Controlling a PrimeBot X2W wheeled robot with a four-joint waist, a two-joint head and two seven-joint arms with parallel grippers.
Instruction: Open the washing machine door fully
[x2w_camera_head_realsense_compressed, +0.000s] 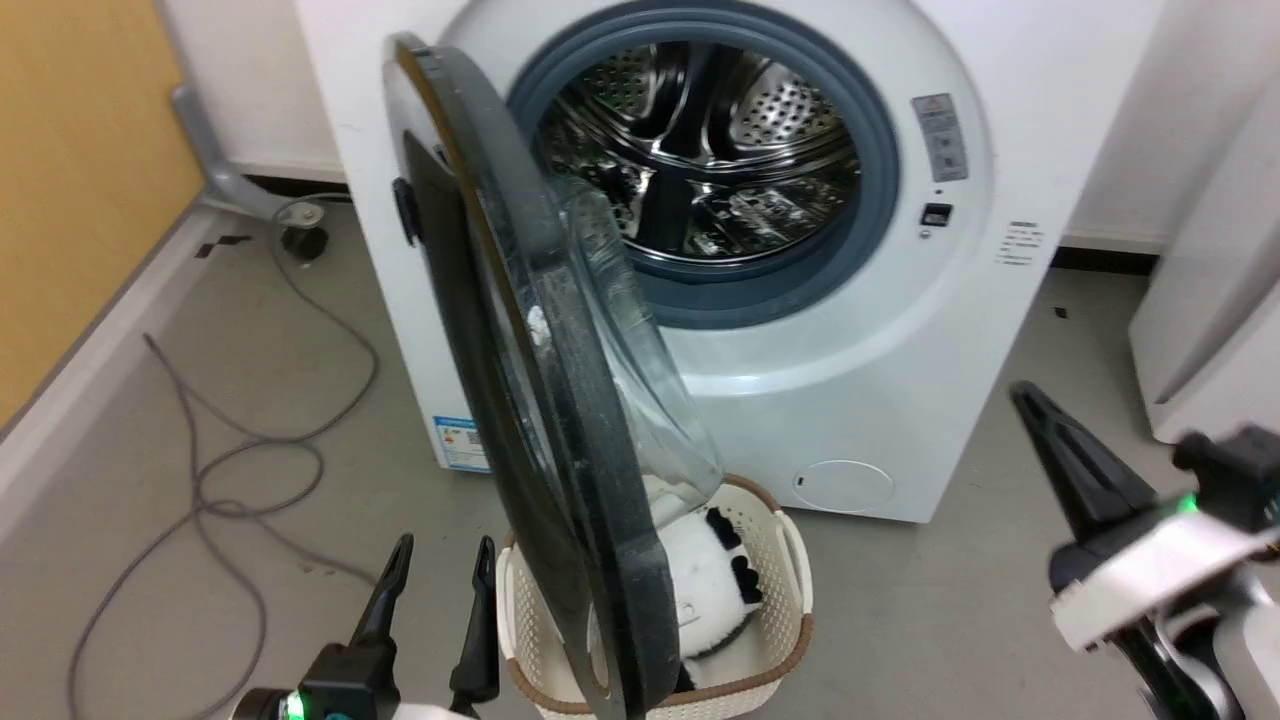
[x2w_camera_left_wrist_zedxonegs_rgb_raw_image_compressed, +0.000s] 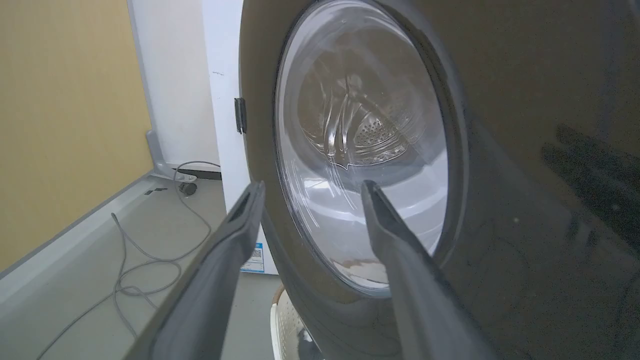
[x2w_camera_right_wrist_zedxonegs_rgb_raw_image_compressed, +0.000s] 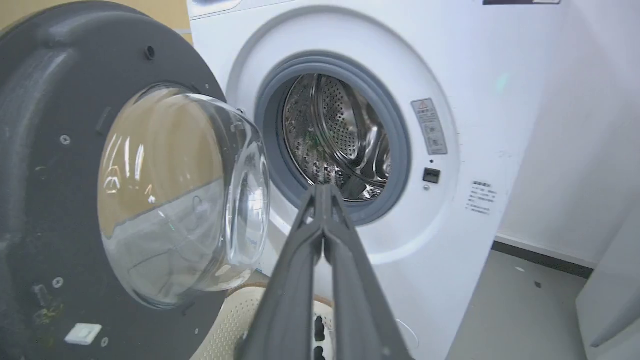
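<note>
The white washing machine stands with its steel drum exposed. Its door, hinged on the left, is swung out and stands nearly edge-on to my head camera, with the glass bowl facing right. My left gripper is open, low on the door's outer side. In the left wrist view its fingertips point at the door's glossy outer face from close by. My right gripper is shut and empty, well to the door's right. In the right wrist view it points at the drum beside the door's inner face.
A cream laundry basket holding a black-and-white plush toy sits on the floor under the door. A grey cable loops across the floor at left by a yellow wall. A white appliance stands at right.
</note>
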